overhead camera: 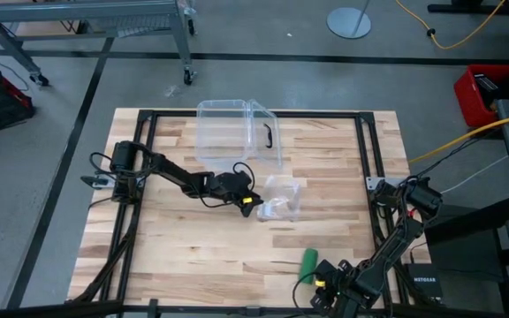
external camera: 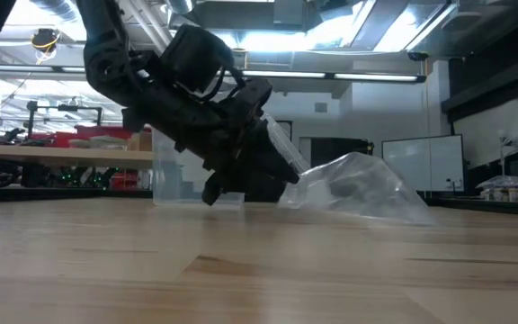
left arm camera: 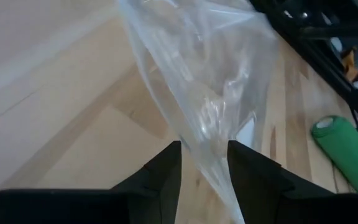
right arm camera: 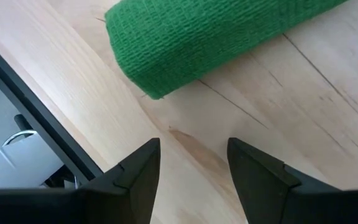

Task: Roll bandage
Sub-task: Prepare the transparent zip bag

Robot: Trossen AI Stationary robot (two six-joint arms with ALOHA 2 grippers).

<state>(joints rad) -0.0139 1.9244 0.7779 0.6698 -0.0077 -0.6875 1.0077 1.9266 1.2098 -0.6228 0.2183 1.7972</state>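
At frame centre my left claw (overhead camera: 253,205) is part open at the one wrapper (overhead camera: 283,198); lower right, my right claw (right arm camera: 191,163) gapes, released, beside one bandage (overhead camera: 308,262).

Overhead cam looks straight down on the whole table (overhead camera: 201,247), low cam sits at tabletop level facing the room, wrist cams ride close; overhead and left wrist share the bandage (overhead camera: 308,262), at 5 o'clock and at the right edge respectively.
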